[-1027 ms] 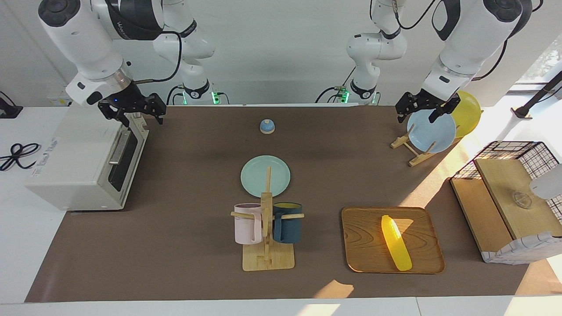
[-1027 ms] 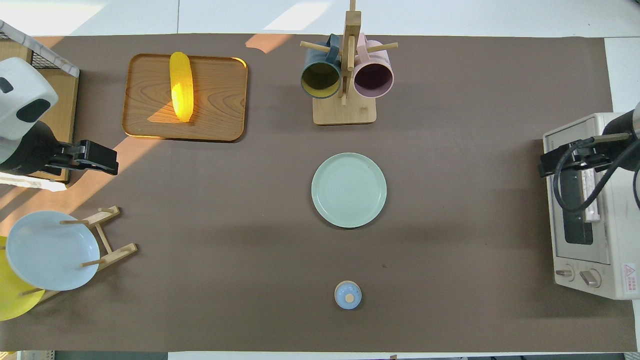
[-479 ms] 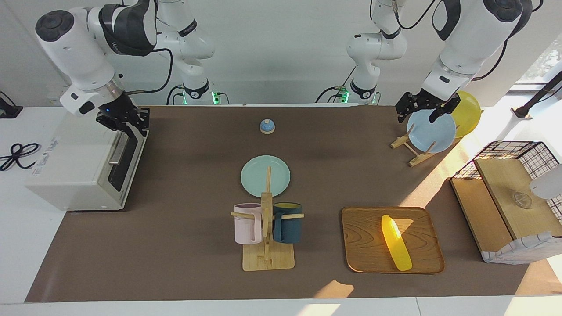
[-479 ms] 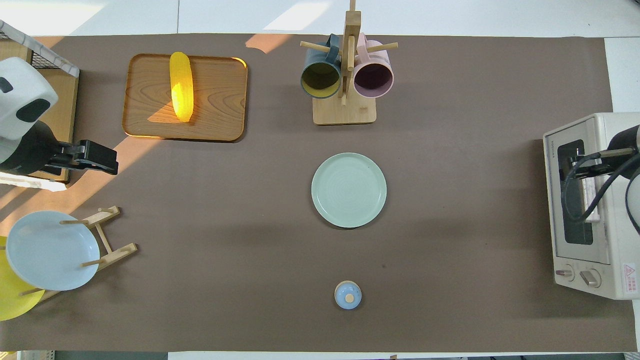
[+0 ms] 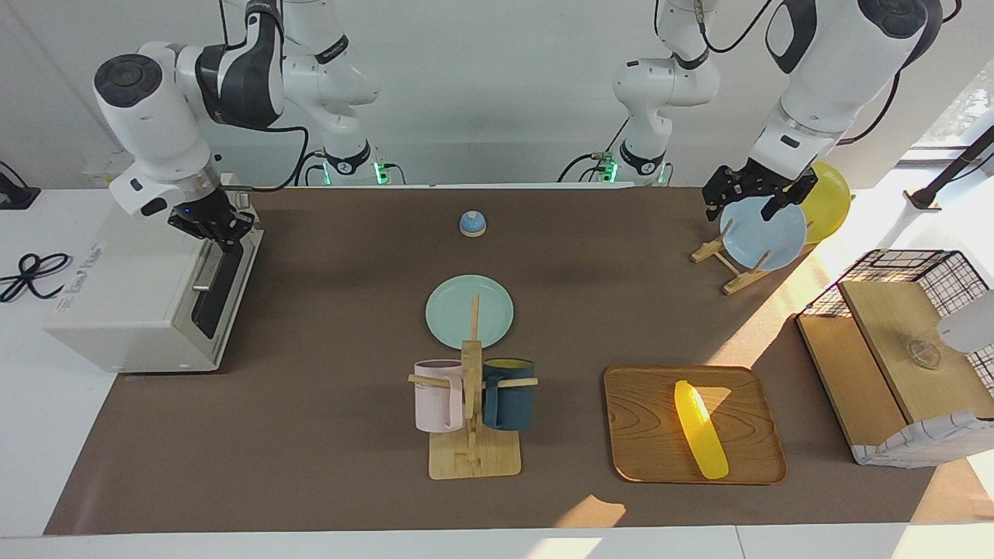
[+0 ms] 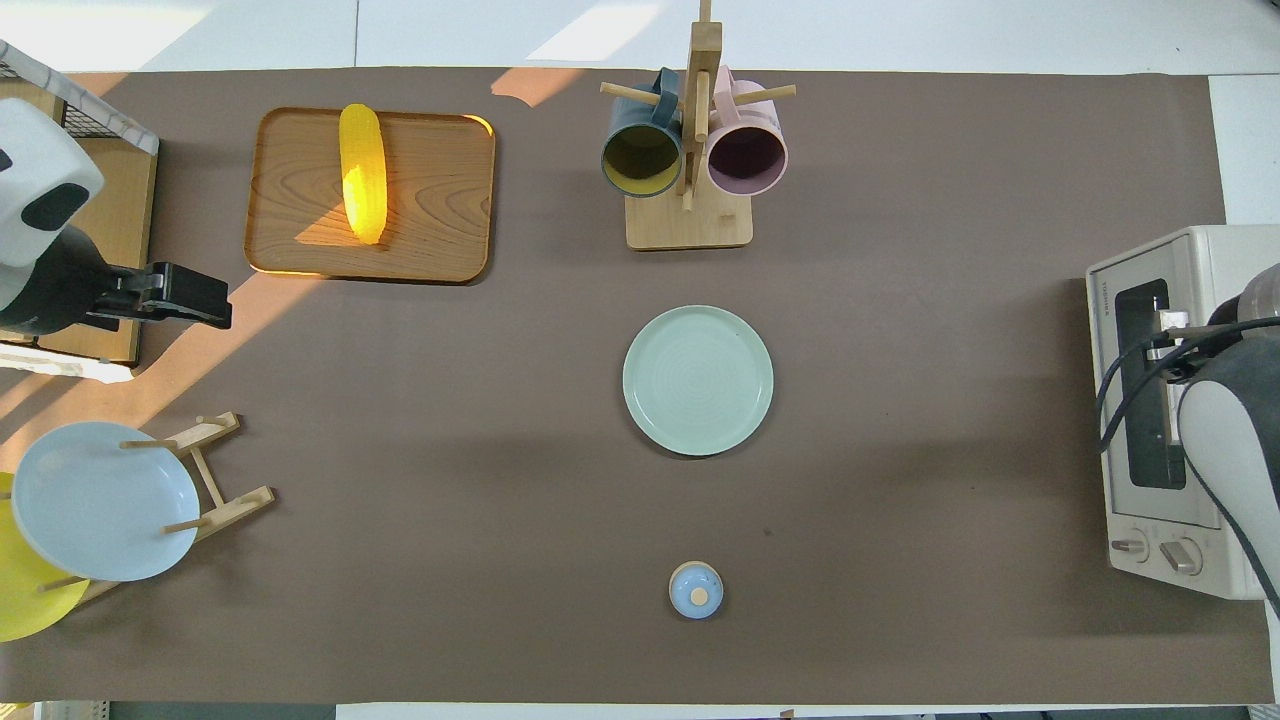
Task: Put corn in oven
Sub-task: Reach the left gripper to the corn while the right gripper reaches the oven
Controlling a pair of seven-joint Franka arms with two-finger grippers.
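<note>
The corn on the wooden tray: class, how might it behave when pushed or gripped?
The corn looks smooth and glossy, so it may slip in a claw. Its rounded, tapered shape suggests it would roll sideways on the flat wooden tray. It appears rigid.

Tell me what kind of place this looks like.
Probably a robotics lab staged as a kitchen: a toaster oven, a mug tree and a plate rack sit on a brown table mat.
</note>
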